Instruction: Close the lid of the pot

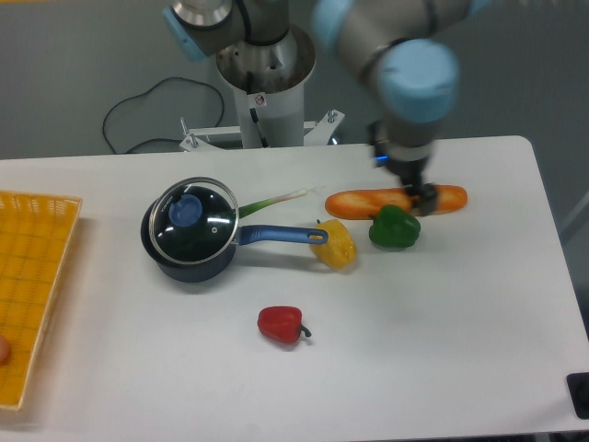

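White and matte, the tabletop (442, 368) fills the view below a grey floor, with the arm's pale metal base column at the far edge. Near the table's middle-left sits the small round dark navy saucepan (189, 256), its long straight blue handle (276, 235) pointing right. The round transparent glass lid (195, 221) with thin metal rim and blue centre knob (187, 211) already rests on the saucepan, though it looks shifted a little toward the far side, not quite centred on the rim. The black two-finger gripper (421, 193) hangs well to the right of the saucepan, low over a long orange-brown bread loaf (396, 200) and just behind a glossy green bell pepper (395, 227); blur and the angle hide the jaws, so I cannot tell whether they are parted or closed. To do the step well, I judge the arm should come straight down over the knob, pinch that small smooth knob squarely, and nudge the lid until the rim seats evenly, since glass on metal slides easily. Touching the handle's end is a waxy yellow bell pepper (335, 245); a green-and-white leek (271, 199) lies behind the saucepan, a shiny red bell pepper (281, 324) in front, and a woven yellow basket (32, 276) far left.
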{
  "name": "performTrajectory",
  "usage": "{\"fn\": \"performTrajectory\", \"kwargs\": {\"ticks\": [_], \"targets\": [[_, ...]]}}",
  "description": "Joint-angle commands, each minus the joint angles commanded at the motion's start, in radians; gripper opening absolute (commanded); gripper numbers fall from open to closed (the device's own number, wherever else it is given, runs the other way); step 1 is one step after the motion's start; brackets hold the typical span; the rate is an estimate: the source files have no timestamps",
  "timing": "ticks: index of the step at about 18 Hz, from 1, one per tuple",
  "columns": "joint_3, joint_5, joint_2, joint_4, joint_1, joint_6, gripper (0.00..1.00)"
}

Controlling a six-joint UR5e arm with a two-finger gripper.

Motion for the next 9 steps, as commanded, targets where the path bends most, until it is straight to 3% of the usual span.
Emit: {"fn": "performTrajectory", "kwargs": {"ticks": [7,9], "targets": [[0.003,0.003,-0.005,-0.001,0.161,0.225,1.0],[0.003,-0.002,-0.002,-0.006,0.178,0.23,1.0]]}}
